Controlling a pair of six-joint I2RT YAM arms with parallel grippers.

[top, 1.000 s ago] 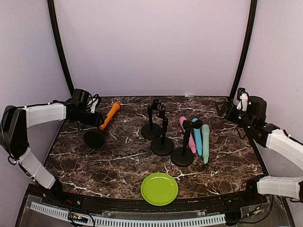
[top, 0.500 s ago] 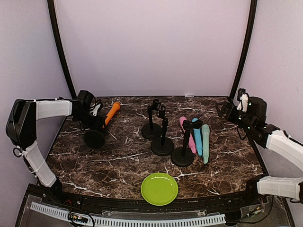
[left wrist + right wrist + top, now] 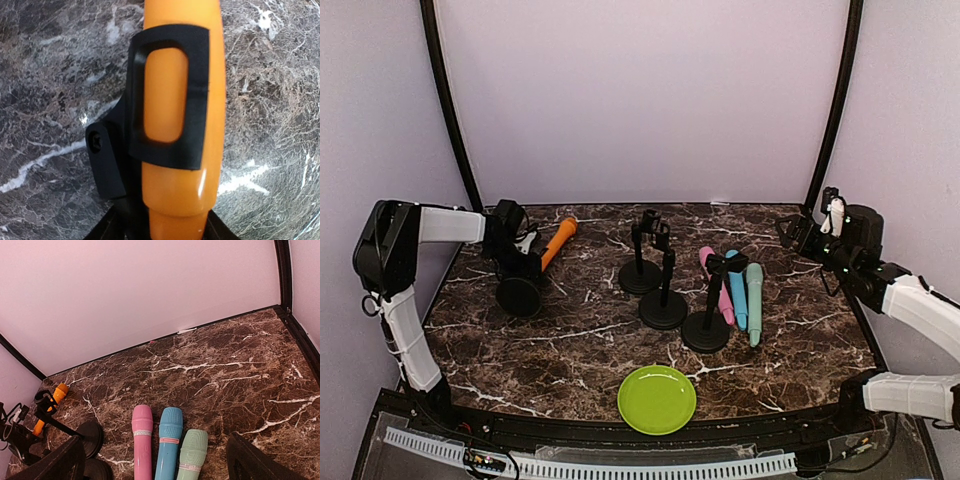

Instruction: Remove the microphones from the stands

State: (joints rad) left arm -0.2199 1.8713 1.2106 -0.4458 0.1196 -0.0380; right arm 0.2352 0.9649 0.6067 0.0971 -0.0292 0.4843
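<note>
Okay so, mic location: the orange microphone [image 3: 552, 245] is on the left side of the top view, clipped into the leftmost stand [image 3: 519, 296] and tilted with its upper end toward the upper right. It isn't out yet.
Close-up: the left wrist view is filled by the orange body, with the black clip [image 3: 197, 100] wrapped around its middle.
Handling guess: it looks like rigid, glossy plastic, so probably light, stiff and a bit slippery. It should slide lengthwise more easily than it pops out sideways.
Stand worry: the base is small and round, so I'd bet it drags or tips if the clip holds tight.
Where to grab: I'd go for the bare orange barrel just clear of the clip. Squeezing on the clip itself would only clamp it harder.
Left gripper [image 3: 525, 260]: it's right at the clip and stand post. Only its jaw tips show in its own camera, one on each side of the mic, and they are too small in the top view, so I can't tell how wide they are or whether they touch the mic.
Right gripper [image 3: 155, 457]: it's at the far right of the top view with the jaws spread wide, holding nothing.
Other stuff: pink [image 3: 142, 437], blue [image 3: 168, 440] and green [image 3: 193, 452] microphones lie side by side on the table [image 3: 570, 350].
</note>
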